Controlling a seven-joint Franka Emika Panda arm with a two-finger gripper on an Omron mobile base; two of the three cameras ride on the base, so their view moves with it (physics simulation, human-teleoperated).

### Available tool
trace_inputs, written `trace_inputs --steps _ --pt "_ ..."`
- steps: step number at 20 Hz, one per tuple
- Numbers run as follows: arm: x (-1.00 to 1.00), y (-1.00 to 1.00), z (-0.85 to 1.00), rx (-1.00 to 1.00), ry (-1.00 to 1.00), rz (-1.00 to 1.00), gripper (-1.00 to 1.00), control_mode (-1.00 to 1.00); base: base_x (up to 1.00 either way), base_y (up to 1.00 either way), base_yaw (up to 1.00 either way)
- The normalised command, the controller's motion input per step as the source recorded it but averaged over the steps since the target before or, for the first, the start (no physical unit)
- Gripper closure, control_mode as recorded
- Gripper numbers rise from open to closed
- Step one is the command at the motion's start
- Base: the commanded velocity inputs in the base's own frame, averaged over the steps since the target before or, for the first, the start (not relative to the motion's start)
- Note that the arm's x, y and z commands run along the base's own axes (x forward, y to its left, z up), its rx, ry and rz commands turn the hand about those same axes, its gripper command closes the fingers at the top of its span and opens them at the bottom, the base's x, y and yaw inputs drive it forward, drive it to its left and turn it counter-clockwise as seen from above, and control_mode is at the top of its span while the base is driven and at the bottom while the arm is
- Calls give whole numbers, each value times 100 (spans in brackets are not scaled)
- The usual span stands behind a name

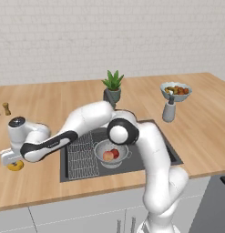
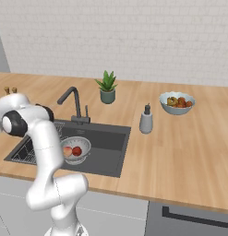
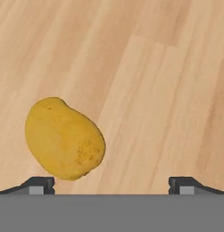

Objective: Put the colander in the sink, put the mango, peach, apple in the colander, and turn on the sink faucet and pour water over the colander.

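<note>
- Wooden counter (image 1: pixel 50 102) runs around the sink (image 1: pixel 171 152) in the left base view. The colander (image 1: pixel 111 154) already sits in the basin beside the wire rack (image 1: pixel 82 154), with the peach (image 1: pixel 108 156) and the apple (image 1: pixel 115 153) inside it. The arm reaches out to the counter's left part, near its front edge, where the gripper (image 1: pixel 12 160) hangs right over the mango (image 1: pixel 15 166).
- Seen from the right base view, the sink faucet (image 2: pixel 73 103) stands at the sink's back edge with no water running. Two fruits rest in the colander there too. A fruit bowl (image 2: pixel 177 103), soap dispenser (image 2: pixel 146 120) and plant (image 2: pixel 107 87) stand on the counter.
- Hand view: the mango lies on the wood, nearer the left fingertip, and the jaws are spread wide, holding nothing.
- Judged from this: colander, peach and apple are done; the mango, then the faucet, are left.
</note>
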Motion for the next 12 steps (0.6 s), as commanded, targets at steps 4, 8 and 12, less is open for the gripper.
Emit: trace_inputs --steps 4,8,12 --pt "5 15 0 0 2 24 -100 -100 0 0 0" --pt "7 32 -2 -1 0 12 -100 -100 0 0 0" --pt "0 30 -7 -1 0 9 -100 -100 0 0 0"
